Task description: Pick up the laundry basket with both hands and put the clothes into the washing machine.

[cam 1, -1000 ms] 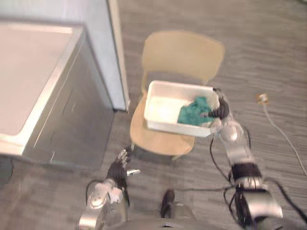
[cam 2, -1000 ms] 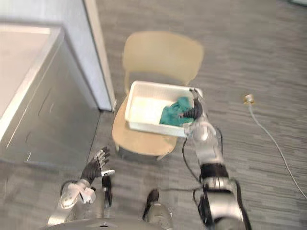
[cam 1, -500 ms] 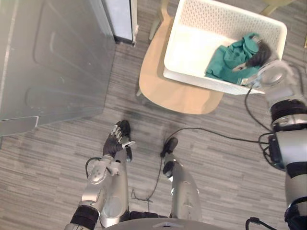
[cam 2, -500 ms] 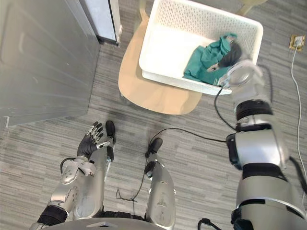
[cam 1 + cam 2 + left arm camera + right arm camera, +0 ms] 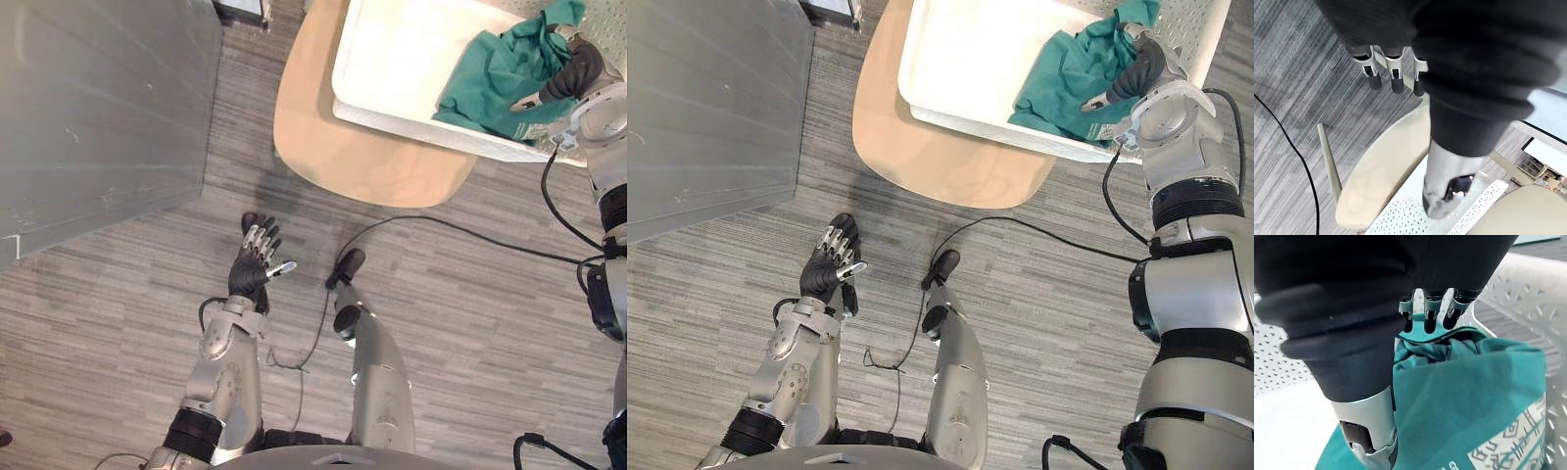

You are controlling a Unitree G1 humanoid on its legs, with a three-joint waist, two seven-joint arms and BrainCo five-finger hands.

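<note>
Over by the wooden chair, the white laundry basket sat on the seat with a teal garment bunched up at its right end. The robot's right hand was in there on top of it, fingers loosely straight with the tips against the cloth and the thumb out to the side, so no real grip on anything as far as I could see. Its left hand hung low over the floor, fingers straight and spread, holding nothing, well apart from the basket. I'd call that the reach-for-the-garment stage, lift not begun. Next it'd need the right hand to close on the cloth, then a lift out of the basket toward the grey washing machine off to the left. Count: one basket, one garment, one chair, one machine, two hands.
</note>
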